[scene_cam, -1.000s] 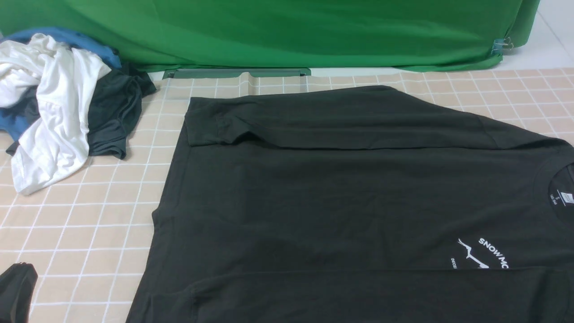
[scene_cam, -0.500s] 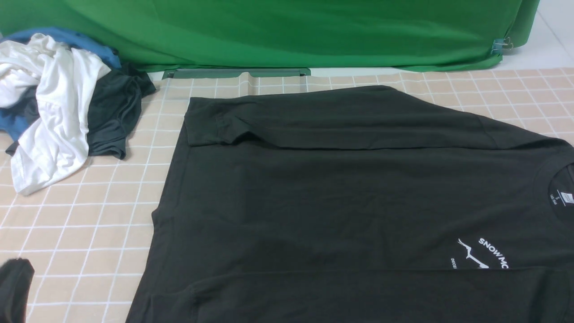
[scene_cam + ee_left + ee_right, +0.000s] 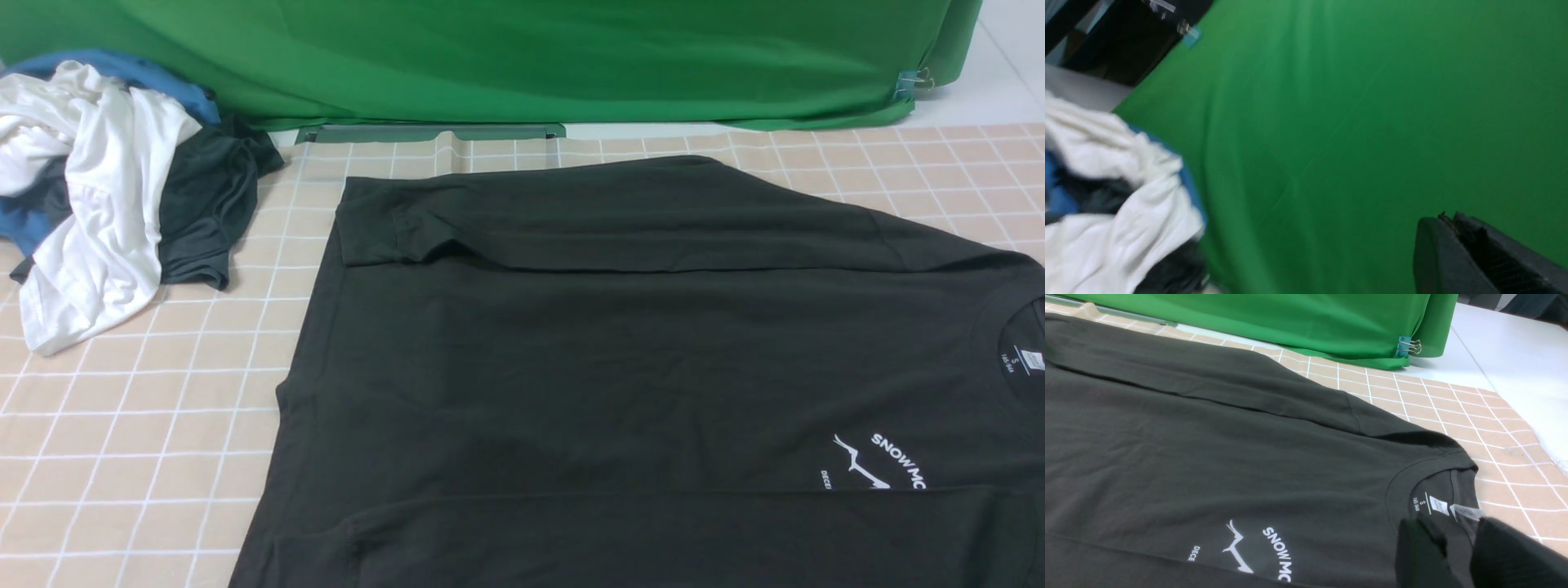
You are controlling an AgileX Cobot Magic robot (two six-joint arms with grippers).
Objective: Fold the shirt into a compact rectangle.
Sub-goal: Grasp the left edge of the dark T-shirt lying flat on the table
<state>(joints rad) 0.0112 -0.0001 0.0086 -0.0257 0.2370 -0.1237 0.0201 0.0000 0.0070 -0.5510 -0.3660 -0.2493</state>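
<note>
As the left gripper, shut and empty, clears the front view, the shirt lies free for folding; right gripper hovers narrowly parted, empty.

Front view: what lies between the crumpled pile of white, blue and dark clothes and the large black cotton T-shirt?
Only bare beige, white-gridded tablecloth separates the clothes pile from the black cotton T-shirt; the front view shows it.

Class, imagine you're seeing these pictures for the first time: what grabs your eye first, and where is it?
The large black T-shirt spread across the checked tablecloth dominates the middle, its white logo toward the right. A bright green backdrop hangs behind, and a crumpled pile of white, blue and dark clothes lies at far left.
</note>
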